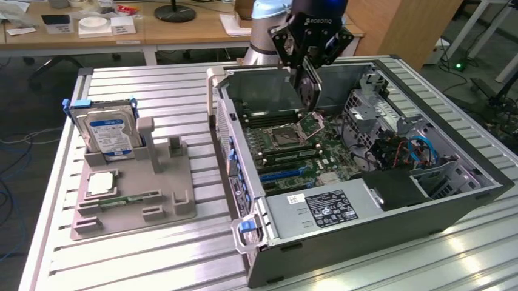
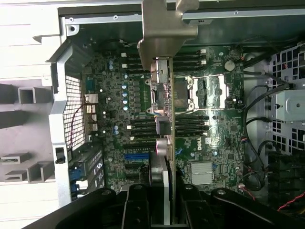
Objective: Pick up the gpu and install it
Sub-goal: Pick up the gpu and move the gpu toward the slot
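Exterior view, gripper [image 1: 305,65] clasping gpu [image 1: 309,92] (edge-on), above open computer case [image 1: 404,227]

Bright light, table [image 1: 477,254] glare — soft shadows

We see an open computer case [image 1: 364,242] lying on a slatted metal table [image 1: 162,260], its motherboard [image 1: 324,151] bare and a labelled power supply [image 1: 319,209] in the near corner. At the exterior view's left sits a grey holder [image 1: 154,182] — a silver hard drive [image 1: 109,133] with a blue label stands upright in it, while a square chip [image 1: 101,183] and a narrow green memory stick [image 1: 121,200] lie flat. Behind the table — wooden desks [image 1: 178,33].
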You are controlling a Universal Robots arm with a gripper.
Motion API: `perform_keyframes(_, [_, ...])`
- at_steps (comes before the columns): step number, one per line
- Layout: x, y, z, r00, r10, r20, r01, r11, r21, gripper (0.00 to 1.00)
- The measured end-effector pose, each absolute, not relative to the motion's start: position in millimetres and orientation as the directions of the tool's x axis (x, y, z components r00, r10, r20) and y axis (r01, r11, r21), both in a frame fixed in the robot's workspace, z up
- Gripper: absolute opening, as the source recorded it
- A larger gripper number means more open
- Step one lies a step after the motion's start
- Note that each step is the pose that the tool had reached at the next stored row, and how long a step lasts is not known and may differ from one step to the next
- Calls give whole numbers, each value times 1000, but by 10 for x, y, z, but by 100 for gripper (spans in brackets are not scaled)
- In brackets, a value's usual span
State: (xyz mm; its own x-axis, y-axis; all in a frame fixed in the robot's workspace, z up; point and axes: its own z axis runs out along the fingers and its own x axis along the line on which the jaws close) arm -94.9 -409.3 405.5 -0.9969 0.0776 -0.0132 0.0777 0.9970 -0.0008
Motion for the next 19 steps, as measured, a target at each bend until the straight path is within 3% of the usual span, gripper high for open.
perform_keyframes(19, [-919, -4093, 4054, -997, 78, -13, 78, 997, -1, 28])
